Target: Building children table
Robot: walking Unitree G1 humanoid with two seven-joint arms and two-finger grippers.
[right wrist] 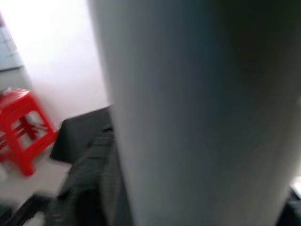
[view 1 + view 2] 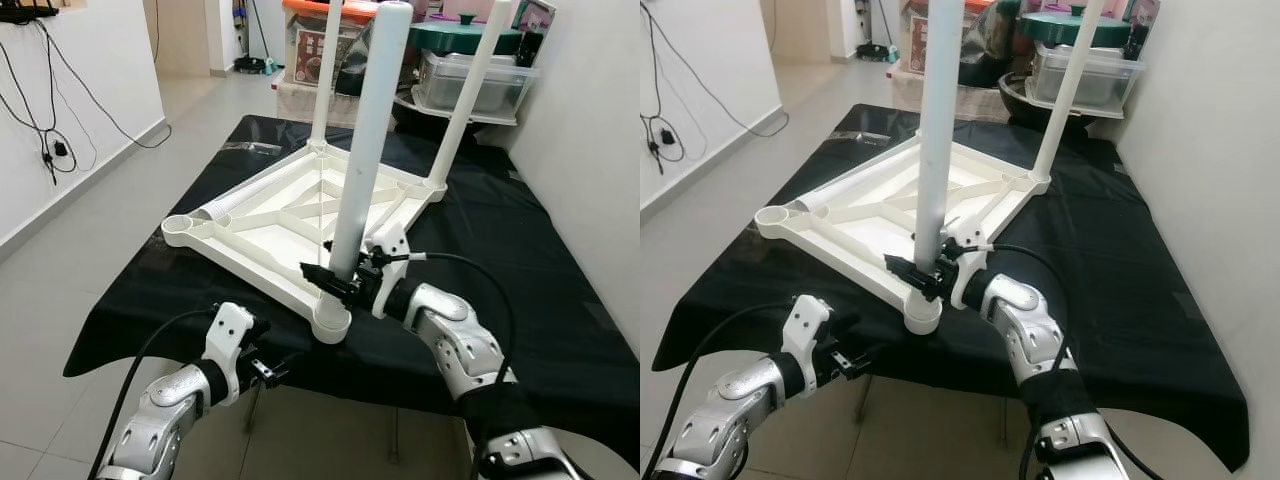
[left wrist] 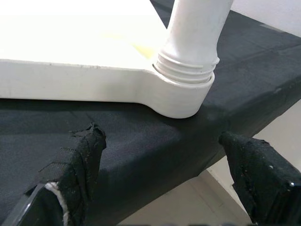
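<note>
Your right gripper (image 2: 335, 283) pinches its black fingers around the near white plastic table leg (image 2: 368, 150), just above the corner socket of the upturned white plastic tabletop (image 2: 290, 225). Your left gripper (image 2: 268, 371) hovers at the counter edge, fingers (image 3: 80, 165) spread, holding nothing. Thread rings show above the socket, so the leg looks not fully seated; it could tilt or cross-thread if turned off-axis. One socket (image 2: 178, 229) stands empty. The black-clothed counter (image 2: 520, 290) sits in a tiled room beside white walls and storage boxes (image 2: 470, 80).
</note>
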